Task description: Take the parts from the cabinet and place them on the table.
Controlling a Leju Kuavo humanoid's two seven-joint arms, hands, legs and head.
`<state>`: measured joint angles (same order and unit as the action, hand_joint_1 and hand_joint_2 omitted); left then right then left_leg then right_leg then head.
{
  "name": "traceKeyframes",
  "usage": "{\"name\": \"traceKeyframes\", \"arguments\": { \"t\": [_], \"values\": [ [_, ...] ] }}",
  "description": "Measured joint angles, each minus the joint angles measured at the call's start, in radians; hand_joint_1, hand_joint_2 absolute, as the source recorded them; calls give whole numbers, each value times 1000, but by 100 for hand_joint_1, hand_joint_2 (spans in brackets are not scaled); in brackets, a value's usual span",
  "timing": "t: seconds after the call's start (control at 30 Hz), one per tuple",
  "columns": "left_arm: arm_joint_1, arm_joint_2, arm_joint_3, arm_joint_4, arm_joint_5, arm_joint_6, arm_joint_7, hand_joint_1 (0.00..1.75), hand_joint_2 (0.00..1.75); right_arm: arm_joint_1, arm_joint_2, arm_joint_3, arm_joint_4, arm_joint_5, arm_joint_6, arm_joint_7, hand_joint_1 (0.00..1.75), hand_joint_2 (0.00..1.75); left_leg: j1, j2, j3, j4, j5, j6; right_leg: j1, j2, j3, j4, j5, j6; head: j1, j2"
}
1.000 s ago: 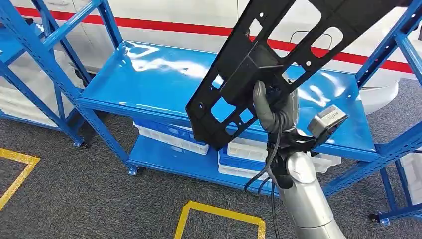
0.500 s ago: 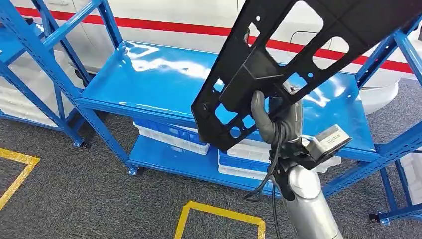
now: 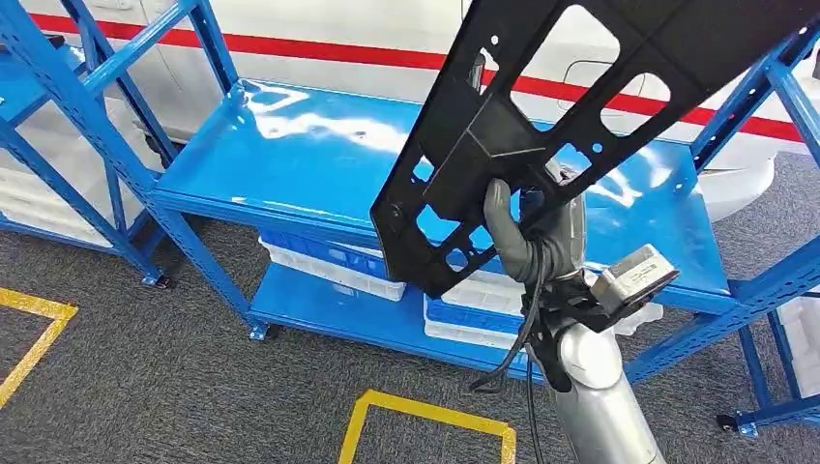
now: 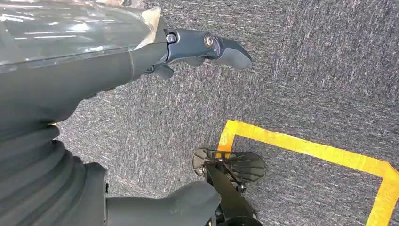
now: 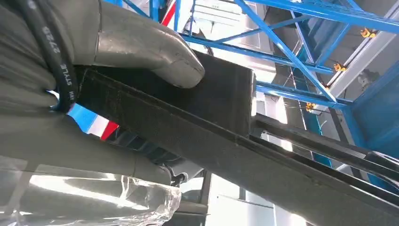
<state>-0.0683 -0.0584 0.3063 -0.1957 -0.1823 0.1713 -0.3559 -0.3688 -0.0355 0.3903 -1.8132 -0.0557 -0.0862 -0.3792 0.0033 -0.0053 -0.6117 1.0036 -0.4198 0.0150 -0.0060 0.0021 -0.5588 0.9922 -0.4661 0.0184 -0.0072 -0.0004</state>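
While the blue steel rack (image 3: 319, 155) spans the head view with its glossy middle shelf bare of parts, grey carpet (image 3: 174, 387) covers the floor below it, marked with yellow tape (image 3: 425, 411). White and blue bins (image 3: 338, 266) sit on the rack's bottom shelf. Next in size comes the black frame part (image 3: 541, 116), a long flat panel pierced with cut-outs, held tilted in the air above the shelf and reaching up out of the picture (its far end cannot be seen). The right hand (image 3: 532, 232) grips this part near its lower end, thumb pressed onto a raised black block on the panel; the right wrist view shows the grey thumb (image 5: 141, 47) lying on that block, fingers wrapped beneath. The left hand (image 4: 207, 47) hangs over the carpet holding nothing, its fingers apart, near 1 corner of a taped yellow outline (image 4: 301, 146).
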Motion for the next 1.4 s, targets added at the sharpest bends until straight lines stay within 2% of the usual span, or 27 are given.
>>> {"name": "traceKeyframes", "arguments": {
  "t": [0.33, 0.4, 0.43, 0.47, 0.5, 0.53, 0.57, 0.63, 0.67, 0.7, 0.73, 0.77, 0.8, 0.83, 0.87, 0.9, 1.0, 1.03, 1.1, 1.13, 1.17, 1.2, 1.23, 1.27, 1.33, 1.37, 1.4],
  "values": [
    [-1, -1, 1, 0, 2, -11, 0, 0, 175, 0, 0, 0, 0, 6, 8, -2, 175, 175, -1, 0, 0, 1, -1, 1, -2, 0, 0, -1, 0, 0, 0, 0],
    [-2, 0, 2, 0, 6, -23, 0, 0, 175, 5, 0, 0, 1, 12, 16, -11, 175, 175, -5, 0, 0, 2, -4, 5, -8, 0, 1, -1, -1, 4, 0, 0],
    [-2, 2, 2, 0, 8, -24, 0, 0, 175, 5, 0, 1, 3, 13, 16, -13, 175, 175, -11, -1, 0, 7, -6, 17, -17, 0, 4, -1, 1, 14, 0, 0],
    [-2, 2, 2, -1, 9, -24, 0, 0, 175, 4, 0, 1, 3, 13, 16, -13, 175, 175, -13, -2, 0, 7, -4, 20, -19, 0, 5, -4, 3, 19, 0, 0],
    [-3, 3, 2, -1, 9, -24, 0, 0, 175, 4, 0, 0, 3, 15, 16, -13, 175, 175, -11, -1, 3, -2, 1, 27, -16, 0, 5, -6, 5, 23, -1, 0],
    [-4, 2, 2, -1, 9, -24, 0, 0, 175, 5, 0, 1, 3, 17, 16, -13, 175, 175, -1, 4, 8, -14, 10, 34, -16, -2, -1, 8, -11, 22, 0, 0],
    [-4, 2, 2, -1, 11, -24, 0, 0, 175, 5, 0, 1, 4, 18, 16, -12, 175, 175, -1, 4, 8, -17, 12, 39, -14, -1, -19, 49, -44, 13, 1, 0],
    [-5, 2, 3, -1, 12, -24, 0, 0, 175, 7, -2, 3, 6, 20, 16, -12, 175, 175, 0, 5, 4, -16, 14, 42, -15, -1, -83, 199, -117, -1, 5, 0],
    [-5, 2, 3, -1, 13, -24, 0, 0, 175, 9, -3, 4, 10, 20, 16, -11, 175, 175, -1, 5, 0, -16, 16, 42, -16, -1, -118, 282, -146, -1, 4, 0],
    [-4, 1, 3, 0, 13, -24, 0, 0, 175, 11, -6, 5, 13, 20, 16, -10, 175, 175, -1, 5, -3, -16, 18, 40, -16, -1, -130, 315, -150, 3, 6, 0],
    [-4, 0, 4, 0, 13, -24, 0, 0, 175, 11, -8, 6, 16, 20, 16, -8, 175, 175, -1, 4, -6, -15, 21, 38, -16, -1, -118, 302, -139, 12, 5, 0],
    [-4, 0, 5, 0, 13, -24, 0, 0, 175, 10, -9, 6, 19, 20, 16, -6, 175, 175, 0, 3, -9, -15, 24, 34, -17, -1, -88, 250, -115, 22, 5, 0],
    [-4, -3, 8, 0, 13, -24, 0, 0, 175, 9, -9, 8, 21, 20, 15, -2, 175, 175, 2, 2, -11, -14, 28, 29, -18, -2, -28, 146, -78, 34, 5, 0],
    [-4, -3, 10, -1, 13, -24, 0, 0, 175, 6, -9, 9, 23, 20, 15, -1, 175, 175, 3, 1, -14, -11, 30, 25, -24, -2, 25, 53, -54, 42, 6, 0],
    [-4, -2, 14, -1, 14, -24, 0, 0, 175, -1, -9, 10, 27, 19, 15, 0, 175, 175, -1, 1, -19, -5, 31, 18, -26, -2, 52, 5, -57, 35, 5, 0],
    [-5, -3, 18, -1, 14, -23, 0, 0, 175, -3, -9, 12, 30, 19, 14, 2, 175, 175, -1, 0, -21, -4, 36, 10, -12, 10, 46, 26, -35, 26, 3, 0],
    [-5, -3, 23, -1, 14, -23, 0, 0, 175, -10, -6, 13, 38, 20, 5, 7, 175, 175, 0, -4, -30, 1, 45, -7, -14, 10, 32, 22, -38, 5, 3, 0],
    [-4, -3, 26, -1, 14, -22, 0, 0, 175, -13, -5, 13, 42, 21, 2, 8, 175, 175, 9, -3, -37, 7, 39, -13, -26, 7, 20, 18, -28, -11, 2, 0],
    [-5, -5, 27, -1, 14, -21, 1, 0, 175, -19, 1, 13, 48, 26, -3, 11, 175, 175, 13, 2, -72, 94, -62, -22, -20, 5, 10, 18, -13, -33, 0, 0],
    [-6, -5, 27, -1, 14, -20, 1, 0, 175, -20, 5, 13, 52, 31, -5, 15, 175, 175, 13, 2, -103, 187, -126, -27, -16, 3, -1, 19, -5, -41, 0, 0],
    [-6, -5, 27, -1, 14, -20, 1, 0, 175, -20, 6, 13, 56, 35, -7, 17, 175, 175, 13, 2, -124, 263, -163, -31, -12, 2, -10, 19, 1, -42, 0, 0],
    [-6, -5, 28, -1, 14, -20, 1, 0, 175, -20, 7, 13, 61, 39, -9, 19, 175, 175, 14, 2, -133, 314, -177, -32, -9, 1, -19, 19, 8, -42, 0, 0],
    [-6, -5, 28, -1, 15, -20, 1, 0, 175, -20, 8, 13, 66, 43, -11, 20, 175, 175, 14, 2, -123, 324, -167, -31, -6, 0, -28, 20, 14, -42, 0, 0],
    [-6, -6, 28, -1, 14, -20, 1, 0, 175, -20, 9, 13, 71, 52, -18, 19, 175, 175, 14, 2, -88, 287, -137, -27, -4, 0, -37, 20, 21, -41, -1, 0],
    [-8, -6, 28, -1, 14, -20, 0, 0, 175, -21, 10, 13, 79, 66, -26, 19, 175, 175, 12, 2, 37, 117, -83, -12, 0, 0, -47, 20, 33, -38, -1, 0],
    [-10, -6, 28, -2, 14, -20, 0, 0, 175, -23, 10, 13, 81, 69, -26, 19, 175, 175, 8, -1, 93, 33, -92, 0, -1, 0, -48, 20, 36, -34, 0, 0],
    [-12, -5, 28, -3, 14, -20, 0, 0, 175, -25, 10, 13, 84, 72, -27, 19, 175, 175, 4, 2, 114, -7, -102, 2, 7, -1, -52, 21, 42, -27, 1, 0]
  ]
}}
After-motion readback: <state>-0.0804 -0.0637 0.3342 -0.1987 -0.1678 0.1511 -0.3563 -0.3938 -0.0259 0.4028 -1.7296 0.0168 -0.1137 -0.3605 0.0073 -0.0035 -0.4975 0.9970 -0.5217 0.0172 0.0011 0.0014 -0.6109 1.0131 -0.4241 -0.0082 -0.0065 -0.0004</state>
